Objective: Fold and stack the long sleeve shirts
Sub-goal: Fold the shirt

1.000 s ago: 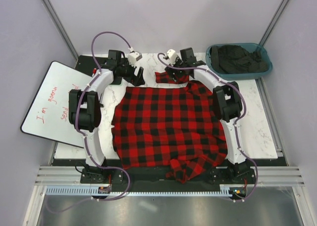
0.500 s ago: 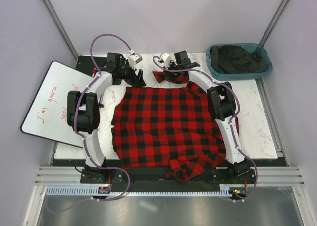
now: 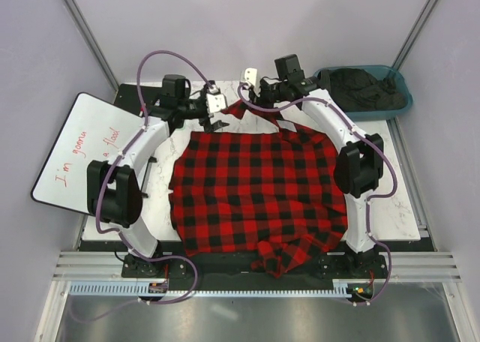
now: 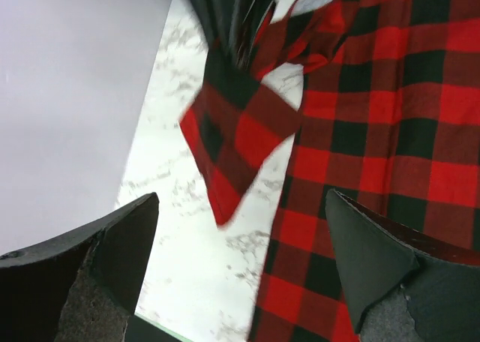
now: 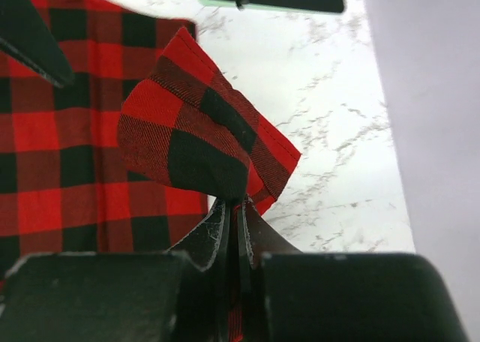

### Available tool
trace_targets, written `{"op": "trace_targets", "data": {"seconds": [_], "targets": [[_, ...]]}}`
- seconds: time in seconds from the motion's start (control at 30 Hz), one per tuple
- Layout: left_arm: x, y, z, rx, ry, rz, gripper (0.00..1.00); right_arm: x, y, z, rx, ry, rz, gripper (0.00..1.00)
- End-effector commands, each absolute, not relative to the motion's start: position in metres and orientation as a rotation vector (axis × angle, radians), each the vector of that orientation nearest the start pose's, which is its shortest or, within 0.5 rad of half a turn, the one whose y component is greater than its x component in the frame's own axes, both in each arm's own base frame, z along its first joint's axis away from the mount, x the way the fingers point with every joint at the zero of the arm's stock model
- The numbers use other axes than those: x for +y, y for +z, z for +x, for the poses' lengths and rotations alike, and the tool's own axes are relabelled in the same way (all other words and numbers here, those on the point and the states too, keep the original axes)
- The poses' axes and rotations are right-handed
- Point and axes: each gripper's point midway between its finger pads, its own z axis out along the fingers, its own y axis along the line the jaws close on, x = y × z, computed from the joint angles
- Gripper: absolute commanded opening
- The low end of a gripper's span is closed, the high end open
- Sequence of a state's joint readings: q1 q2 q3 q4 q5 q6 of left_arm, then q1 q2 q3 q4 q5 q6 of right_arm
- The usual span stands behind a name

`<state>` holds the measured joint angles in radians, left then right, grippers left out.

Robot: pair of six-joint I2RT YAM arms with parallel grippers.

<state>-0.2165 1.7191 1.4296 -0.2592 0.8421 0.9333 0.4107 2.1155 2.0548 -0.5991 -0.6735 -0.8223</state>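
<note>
Looking left first, my left gripper (image 4: 240, 237) waits with jaws wide open. The shirt (image 3: 255, 192) lies flat on the table (image 3: 397, 184). My right gripper (image 5: 234, 211) has just lifted one pinched sleeve, so folding can start.

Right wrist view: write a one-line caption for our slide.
Right gripper pinches a fold of the shirt over the marble table.
</note>
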Motion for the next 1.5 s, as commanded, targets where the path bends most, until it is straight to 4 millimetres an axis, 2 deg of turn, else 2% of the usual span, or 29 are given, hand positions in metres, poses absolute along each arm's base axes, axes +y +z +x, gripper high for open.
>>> {"op": "trace_targets", "data": {"seconds": [0.0, 0.1, 0.2, 0.23, 0.3, 0.33, 0.37, 0.4, 0.43, 0.47, 0.53, 0.57, 0.63, 0.67, 0.7, 0.73, 0.77, 0.87, 0.97, 1.03, 1.1, 1.13, 1.17, 1.23, 1.3, 1.37, 1.4, 1.43, 1.47], "targets": [[-0.24, 0.224, 0.434, 1.075, -0.244, 1.654, 0.99, 0.311, 0.198, 0.456, 1.448, 0.625, -1.629, 0.0], [-0.249, 0.218, 0.44, 1.084, -0.168, 1.658, 0.95, 0.31, 0.2, 0.45, 1.425, 0.628, -1.657, 0.01], [-0.254, 0.212, 0.443, 1.096, -0.141, 1.677, 0.83, 0.31, 0.201, 0.443, 1.404, 0.638, -1.676, 0.01], [-0.255, 0.204, 0.44, 1.117, -0.146, 1.699, 0.69, 0.31, 0.202, 0.441, 1.398, 0.642, -1.681, 0.01], [-0.258, 0.2, 0.439, 1.152, -0.16, 1.704, 0.51, 0.309, 0.202, 0.439, 1.392, 0.638, -1.686, 0.04], [-0.258, 0.197, 0.437, 1.186, -0.185, 1.697, 0.22, 0.308, 0.201, 0.439, 1.406, 0.638, -1.68, 0.09], [-0.257, 0.196, 0.437, 1.221, -0.198, 1.683, 0.12, 0.307, 0.201, 0.442, 1.418, 0.629, -1.667, 0.24], [-0.259, 0.201, 0.436, 1.27, -0.237, 1.642, 0.03, 0.302, 0.2, 0.448, 1.45, 0.615, -1.645, 0.34], [-0.258, 0.203, 0.436, 1.313, -0.262, 1.615, 0.02, 0.298, 0.2, 0.45, 1.505, 0.635, -1.597, 0.42], [-0.257, 0.198, 0.434, 1.378, -0.298, 1.595, 0.02, 0.295, 0.202, 0.456, 1.518, 0.64, -1.562, 0.66], [-0.261, 0.2, 0.436, 1.525, -0.398, 1.505, 0.02, 0.275, 0.205, 0.472, 1.587, 0.631, -1.465, 0.8], [-0.258, 0.192, 0.434, 1.628, -0.433, 1.473, 0.02, 0.27, 0.209, 0.482, 1.626, 0.631, -1.385, 0.98], [-0.264, 0.198, 0.454, 1.84, -0.512, 1.252, 0.02, 0.246, 0.208, 0.503, 1.696, 0.574, -1.29, 0.98], [-0.257, 0.191, 0.452, 1.984, -0.541, 1.171, 0.02, 0.239, 0.21, 0.507, 1.72, 0.573, -1.256, 0.98], [-0.265, 0.225, 0.465, 2.025, -0.603, 0.994, 0.02, 0.232, 0.211, 0.513, 1.739, 0.553, -1.227, 0.98], [-0.264, 0.21, 0.476, 2.132, -0.617, 0.884, 0.02, 0.221, 0.211, 0.519, 1.77, 0.53, -1.191, 0.98], [-0.263, 0.232, 0.483, 2.206, -0.686, 0.653, 0.02, 0.217, 0.211, 0.519, 1.797, 0.536, -1.159, 0.98], [-0.275, 0.244, 0.485, 2.315, -0.962, 0.301, 0.02, 0.204, 0.205, 0.521, 1.858, 0.519, -1.101, 0.95], [-0.291, 0.259, 0.491, 2.304, -1.115, 0.119, 0.02, 0.182, 0.196, 0.525, 1.926, 0.486, -1.027, 0.93], [-0.299, 0.274, 0.51, 2.199, -1.156, 0.087, 0.02, 0.168, 0.193, 0.527, 1.963, 0.465, -0.986, 0.93], [-0.302, 0.268, 0.526, 2.165, -1.18, -0.022, 0.02, 0.157, 0.182, 0.529, 2.01, 0.405, -0.971, 0.94], [-0.306, 0.281, 0.543, 2.053, -1.188, -0.026, 0.02, 0.154, 0.179, 0.529, 2.022, 0.399, -0.968, 0.94], [-0.31, 0.265, 0.553, 2.06, -1.207, -0.089, 0.02, 0.15, 0.174, 0.528, 2.036, 0.395, -0.962, 0.94], [-0.314, 0.262, 0.573, 2.002, -1.215, -0.15, 0.02, 0.144, 0.169, 0.529, 2.06, 0.39, -0.942, 0.95], [-0.319, 0.245, 0.593, 1.999, -1.23, -0.224, 0.02, 0.135, 0.163, 0.531, 2.088, 0.374, -0.919, 0.95], [-0.314, 0.238, 0.615, 1.943, -1.152, -0.288, 0.02, 0.128, 0.154, 0.53, 2.127, 0.367, -0.895, 0.95], [-0.311, 0.225, 0.625, 1.927, -1.118, -0.324, 0.08, 0.122, 0.152, 0.531, 2.139, 0.358, -0.882, 0.95], [-0.31, 0.222, 0.635, 1.882, -1.099, -0.341, 0.1, 0.118, 0.148, 0.53, 2.155, 0.357, -0.88, 0.95], [-0.312, 0.241, 0.644, 1.783, -1.118, -0.306, 0.12, 0.115, 0.142, 0.529, 2.172, 0.346, -0.876, 0.95]]}}
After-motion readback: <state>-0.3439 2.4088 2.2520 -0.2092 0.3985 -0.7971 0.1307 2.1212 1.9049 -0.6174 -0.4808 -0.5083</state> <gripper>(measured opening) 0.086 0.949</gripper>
